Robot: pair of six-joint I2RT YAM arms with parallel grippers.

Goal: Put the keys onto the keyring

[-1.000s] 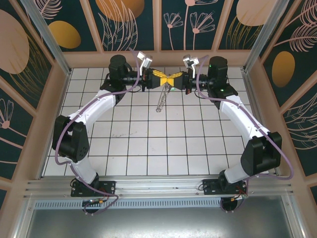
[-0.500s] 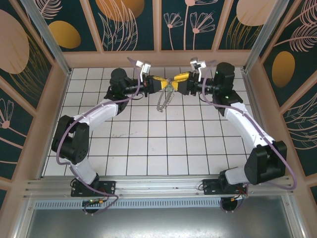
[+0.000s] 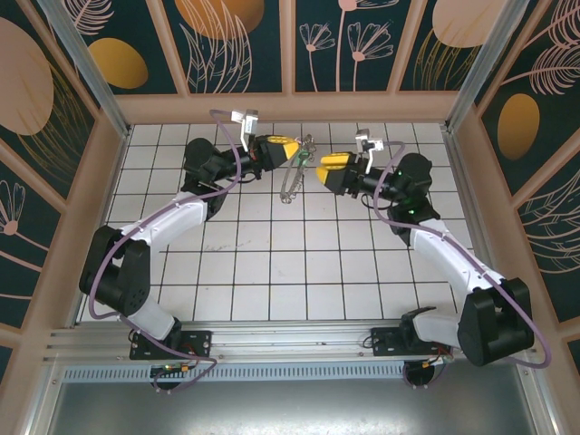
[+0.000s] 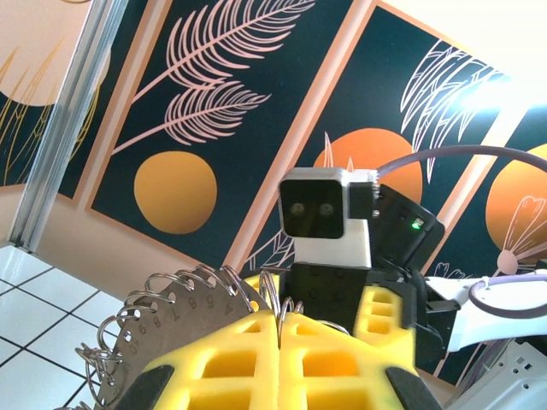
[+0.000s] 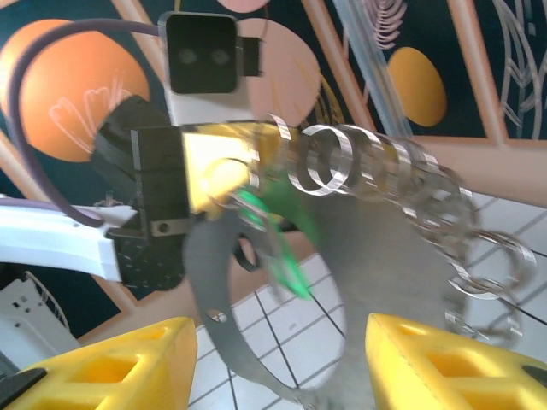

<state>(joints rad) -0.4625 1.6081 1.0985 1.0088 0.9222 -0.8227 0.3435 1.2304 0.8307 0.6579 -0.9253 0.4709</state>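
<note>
Near: white tiled table [image 3: 272, 272], arms bolted at its near edge. Farther back, over the far tiles, the right gripper [image 3: 324, 169] is seen with jaws parted roughly halfway and nothing held; its yellow fingers [image 5: 102, 363] are spread to either side of the keyring [image 5: 205, 290], clear of it. Just left of it, the left gripper [image 3: 292, 151] is pinched fully shut on the keyring's upper edge. The hoop is hung below, its silvery loops fringed along one side. A green-headed key [image 5: 286, 256] is noted against the hoop, close to the left gripper, blurred; whether it is threaded on cannot be told. Beyond: patterned back wall [image 3: 290, 45].
</note>
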